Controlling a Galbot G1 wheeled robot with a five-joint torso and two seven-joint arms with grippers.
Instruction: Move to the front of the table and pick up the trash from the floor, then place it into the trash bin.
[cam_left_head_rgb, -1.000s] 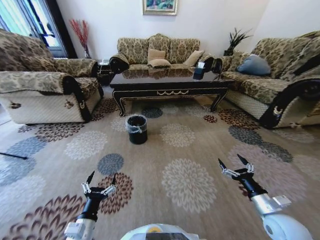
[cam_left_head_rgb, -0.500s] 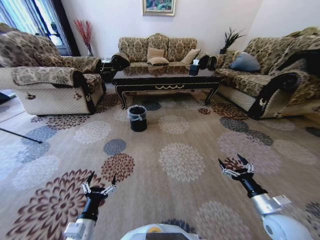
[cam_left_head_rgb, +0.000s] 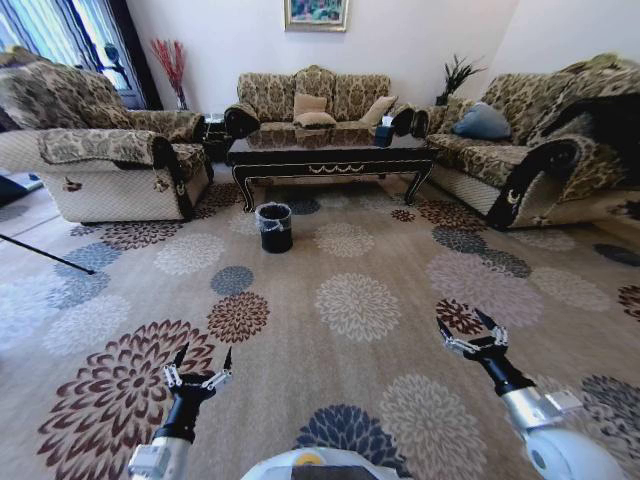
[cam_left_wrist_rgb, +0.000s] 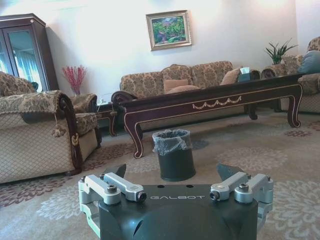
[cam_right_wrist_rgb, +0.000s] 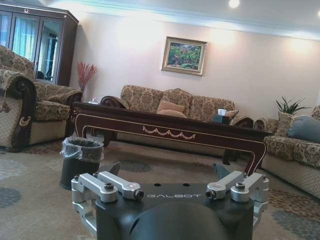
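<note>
The dark brown table stands far ahead across the carpet, before the back sofa. Its gold-scrolled apron faces me in the left wrist view and the right wrist view. The black trash bin with a clear liner stands on the carpet just in front of the table's left end. The trash is out of view. My left gripper and right gripper hover low over the carpet near me, both open and holding nothing.
Patterned sofas ring the table: an armchair on the left, a sofa behind, another on the right. A dark tissue box sits on the table. A thin black rod lies at the left. Wide flowered carpet lies between me and the bin.
The whole head view has shifted: table, bin and sofas now look smaller and higher, with more carpet in front. Both grippers hold the same pose.
</note>
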